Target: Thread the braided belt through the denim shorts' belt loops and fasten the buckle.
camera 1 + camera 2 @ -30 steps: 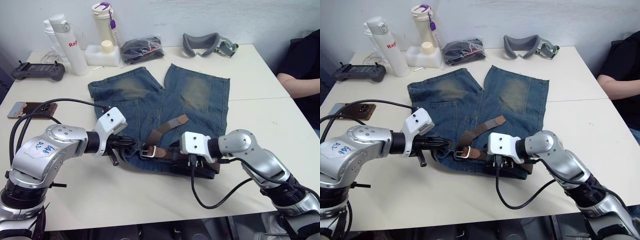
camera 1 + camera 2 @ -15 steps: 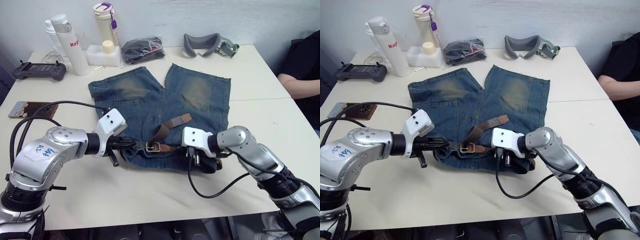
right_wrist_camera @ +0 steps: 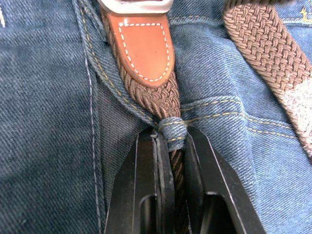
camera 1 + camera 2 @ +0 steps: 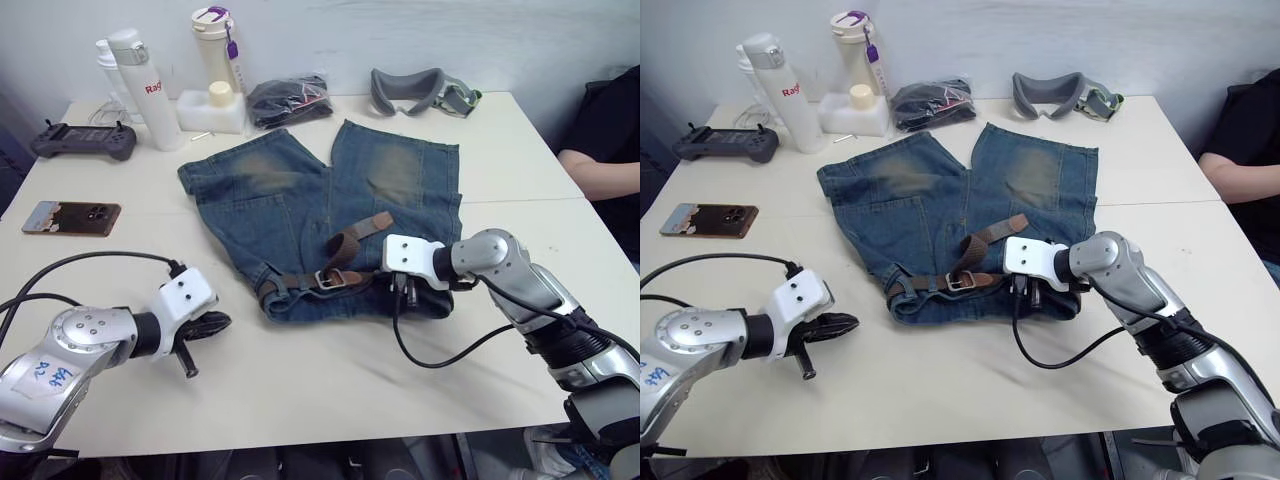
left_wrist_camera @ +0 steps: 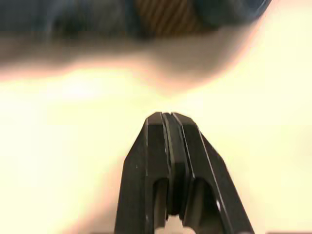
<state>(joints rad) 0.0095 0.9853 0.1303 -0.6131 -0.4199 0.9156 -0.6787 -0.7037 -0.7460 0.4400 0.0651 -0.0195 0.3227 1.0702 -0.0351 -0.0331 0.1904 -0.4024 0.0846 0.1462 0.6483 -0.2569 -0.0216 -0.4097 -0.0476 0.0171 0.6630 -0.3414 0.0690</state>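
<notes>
The denim shorts (image 4: pixel 290 190) lie flat mid-table with the waistband toward me. The braided belt (image 4: pixel 295 281) runs along that waistband, its silver buckle (image 4: pixel 330 278) near the middle and its tail (image 4: pixel 365 232) lying up across one leg. My right gripper (image 4: pixel 405 297) is at the waistband, just right of the buckle. In the right wrist view it is shut on the braided belt (image 3: pixel 170 97) right under a belt loop (image 3: pixel 173 130). My left gripper (image 4: pixel 215 323) rests shut and holding nothing over bare table, left of the shorts and apart from them.
At the back stand two bottles (image 4: pixel 135 75), a white box (image 4: pixel 210 108), a black cloth bundle (image 4: pixel 288 98) and grey goggles (image 4: pixel 420 90). A controller (image 4: pixel 75 140) and a phone (image 4: pixel 70 216) lie at the left. A person's arm (image 4: pixel 600 165) rests at the right edge.
My left gripper has let go of the waistband and drawn back left and toward me onto the bare table. The right gripper has now closed on the belt; the waistband shifted slightly right.
</notes>
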